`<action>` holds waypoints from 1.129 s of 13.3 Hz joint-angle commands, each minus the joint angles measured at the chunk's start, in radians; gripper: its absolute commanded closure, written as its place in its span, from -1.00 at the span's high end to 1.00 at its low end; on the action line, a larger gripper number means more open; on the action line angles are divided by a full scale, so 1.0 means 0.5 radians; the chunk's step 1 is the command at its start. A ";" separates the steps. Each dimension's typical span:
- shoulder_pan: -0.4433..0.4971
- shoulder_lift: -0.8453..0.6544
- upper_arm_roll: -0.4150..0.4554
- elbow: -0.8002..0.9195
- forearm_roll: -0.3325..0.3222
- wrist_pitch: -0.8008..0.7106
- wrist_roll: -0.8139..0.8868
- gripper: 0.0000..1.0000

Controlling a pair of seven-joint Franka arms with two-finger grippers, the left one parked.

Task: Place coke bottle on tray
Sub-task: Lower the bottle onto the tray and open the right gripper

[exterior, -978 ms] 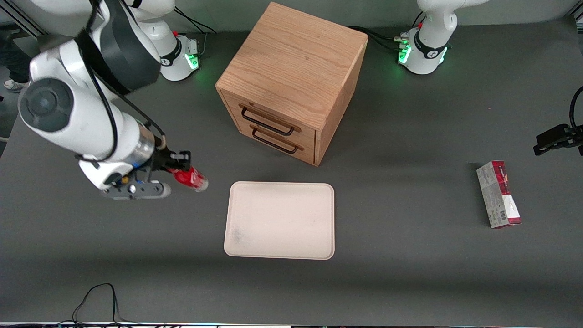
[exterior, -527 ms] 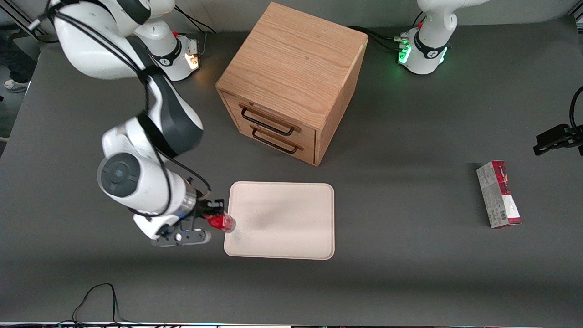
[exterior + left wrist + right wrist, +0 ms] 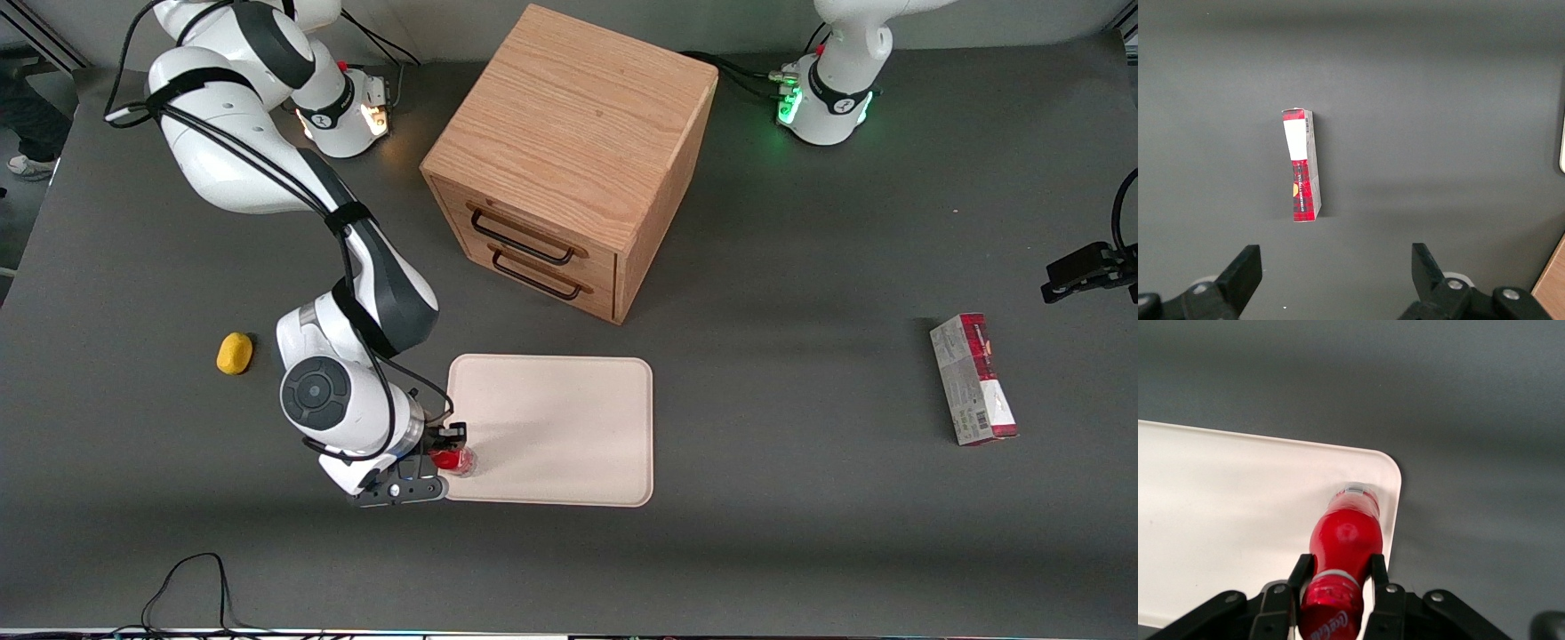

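The coke bottle [image 3: 457,461], small and red with white logo marks, is held in my right gripper [image 3: 452,453], which is shut on it. The bottle is over the corner of the cream tray [image 3: 569,427] that lies nearest the front camera, at the working arm's end. In the right wrist view the fingers [image 3: 1302,571] clamp the bottle [image 3: 1345,537] at its neck, with the gripper [image 3: 1341,565] around it. Its base points down at the tray [image 3: 1238,493], just inside the rounded corner. I cannot tell whether the base touches the tray.
A wooden drawer box [image 3: 569,160] stands farther from the front camera than the tray. A small yellow object [image 3: 234,352] lies toward the working arm's end. A red-and-grey carton [image 3: 973,380] lies toward the parked arm's end and also shows in the left wrist view [image 3: 1301,167].
My right gripper has carried the bottle nearer the front camera and over to the tray's corner, and lower. The arm no longer covers the yellow object.
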 commanded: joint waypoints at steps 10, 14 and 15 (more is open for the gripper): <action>-0.026 -0.111 0.006 -0.053 -0.021 0.074 0.017 1.00; -0.124 -0.592 -0.036 -0.383 0.107 -0.199 -0.020 1.00; -0.137 -0.806 -0.167 -0.612 0.251 -0.184 -0.032 1.00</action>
